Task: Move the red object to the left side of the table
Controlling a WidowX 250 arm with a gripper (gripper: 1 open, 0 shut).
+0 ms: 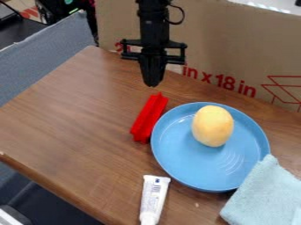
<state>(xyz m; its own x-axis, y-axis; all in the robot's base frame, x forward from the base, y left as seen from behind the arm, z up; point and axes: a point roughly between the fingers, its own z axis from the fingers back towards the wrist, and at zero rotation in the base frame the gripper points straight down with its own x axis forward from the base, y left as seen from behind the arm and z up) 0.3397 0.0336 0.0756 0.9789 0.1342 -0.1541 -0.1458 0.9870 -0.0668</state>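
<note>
The red object [147,117] is a small bright red block lying on the brown wooden table [70,114], its long side against the left rim of a blue plate [206,163]. My gripper [153,82] hangs above the block's far end, clear of it, pointing straight down. Its black fingers are pressed together and hold nothing.
A yellow fruit [213,126] sits on the blue plate. A light blue cloth [265,198] lies at the front right. A white tube [153,199] lies near the front edge. A tan cardboard box [235,53] with red lettering stands along the back.
</note>
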